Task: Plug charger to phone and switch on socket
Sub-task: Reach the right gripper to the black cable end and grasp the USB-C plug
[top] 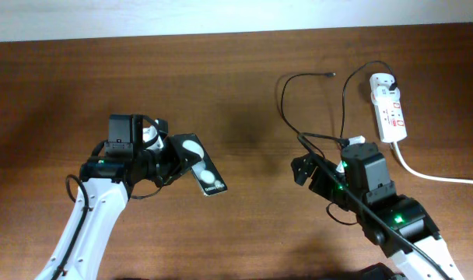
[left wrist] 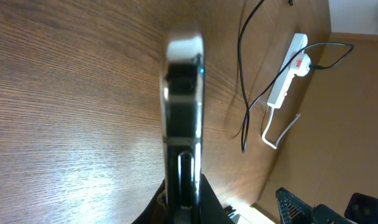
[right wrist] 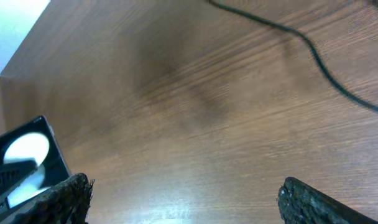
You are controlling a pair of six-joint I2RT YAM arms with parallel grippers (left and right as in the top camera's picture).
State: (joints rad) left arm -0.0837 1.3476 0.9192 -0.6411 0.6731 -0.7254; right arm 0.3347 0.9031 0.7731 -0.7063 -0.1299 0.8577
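My left gripper (top: 176, 159) is shut on one end of the phone (top: 203, 167), a flat black slab with two white round spots, and holds it tilted over the table. In the left wrist view the phone (left wrist: 183, 93) shows edge-on between the jaws (left wrist: 184, 199). The charger cable (top: 285, 105) loops across the table, its tiny tip (top: 333, 75) lying free at the back and its other end at the socket (top: 390, 113). My right gripper (top: 303, 169) is open and empty well above the table near the cable. Its wrist view shows spread fingers (right wrist: 189, 202), the phone (right wrist: 27, 152) far left and the cable (right wrist: 316, 56).
The socket's thick white cord (top: 431, 175) runs off to the right. The socket (left wrist: 287, 78) and cable (left wrist: 246, 68) also show in the left wrist view. The table's back edge (top: 221, 35) meets a white wall.
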